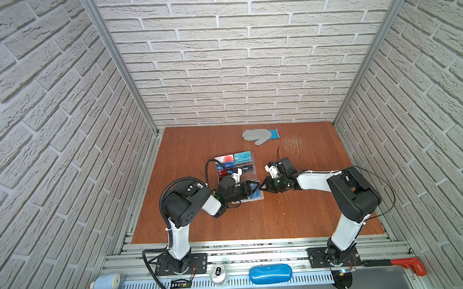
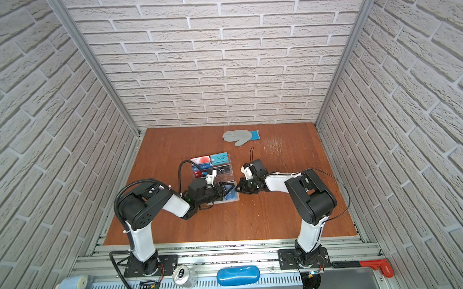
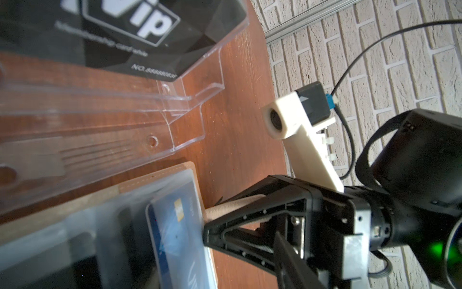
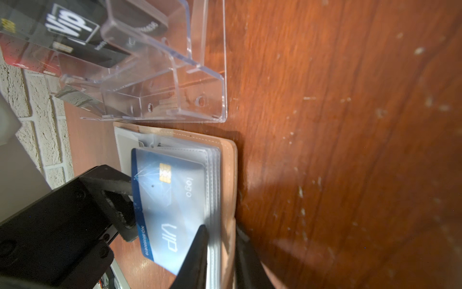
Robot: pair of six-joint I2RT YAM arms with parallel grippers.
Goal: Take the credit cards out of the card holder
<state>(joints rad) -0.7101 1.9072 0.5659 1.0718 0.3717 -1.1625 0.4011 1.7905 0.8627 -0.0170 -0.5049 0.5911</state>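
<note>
The card holder [image 4: 228, 175] lies open on the tabletop [image 4: 350, 150], just near of the clear stand [image 4: 200, 75]. The right gripper [image 4: 220, 230] pinches its right edge. The left gripper [image 2: 229, 191] has its jaws spread at the blue card's [image 4: 170, 200] protruding edge. If the pinch slips, the holder likely drags left with the card. The right wrist view shows the card partly out.

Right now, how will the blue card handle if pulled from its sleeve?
The blue card is probably stiff: its exposed edge lies flat, unsagging. Glossy face, likely slippery. The clear sleeve may cling, dragging the card holder.
</note>
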